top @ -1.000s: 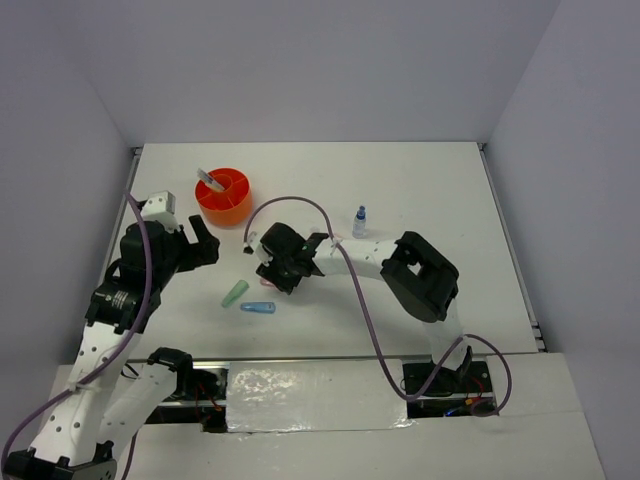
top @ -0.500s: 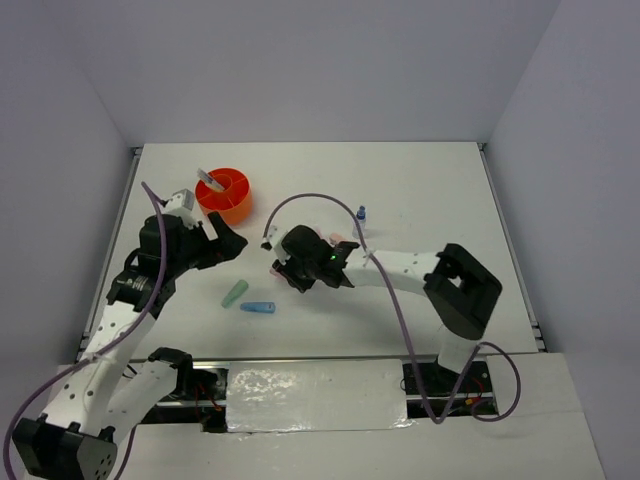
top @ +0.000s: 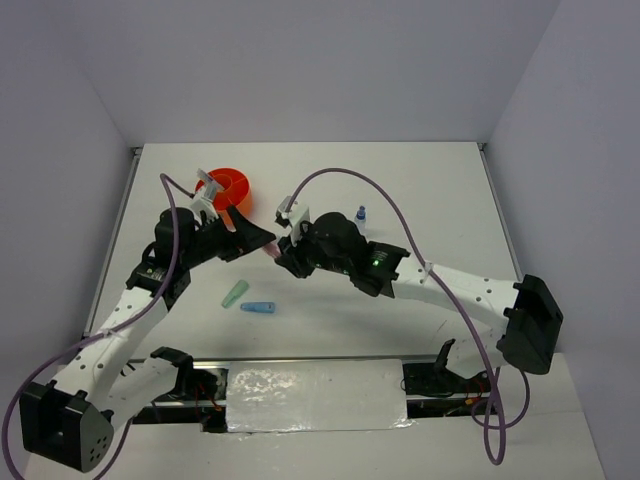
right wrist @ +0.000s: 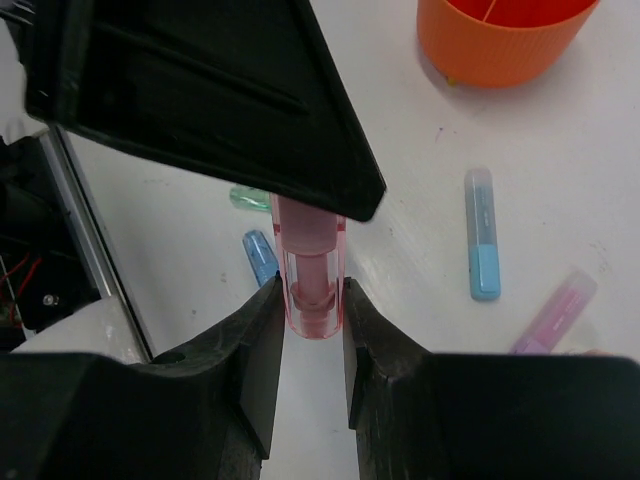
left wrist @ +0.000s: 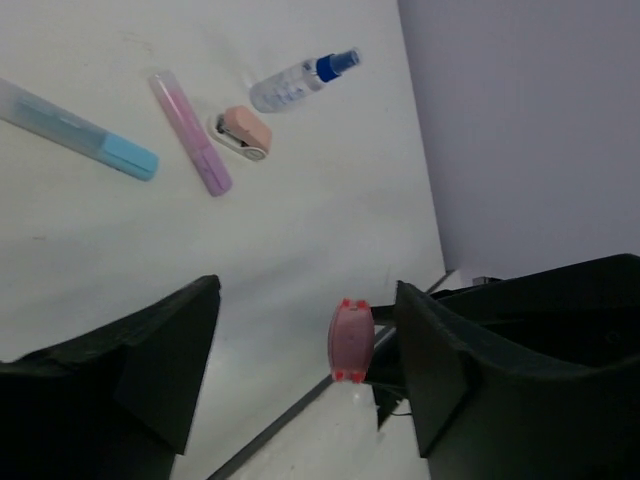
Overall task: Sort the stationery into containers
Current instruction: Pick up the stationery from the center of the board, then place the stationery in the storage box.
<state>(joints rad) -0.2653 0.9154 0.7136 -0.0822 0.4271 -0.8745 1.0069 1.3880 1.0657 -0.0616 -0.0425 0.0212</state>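
Observation:
My right gripper is shut on a clear pink marker and holds it above the table, left of centre in the top view. My left gripper is open and right beside it. In the left wrist view, the marker's end shows between the open fingers, close to the right one, with a gap on each side. The orange organizer stands at the back left, with a white piece sticking out of it. A green piece and a blue piece lie at the front left.
A blue marker, a pink marker, a small pink stapler and a blue-capped bottle lie together on the table. The bottle also shows behind my right arm. Grey walls close in the table on three sides.
Both arms have stretched out toward each other. My right gripper has moved up with the pink marker. My left gripper has moved right to meet it.

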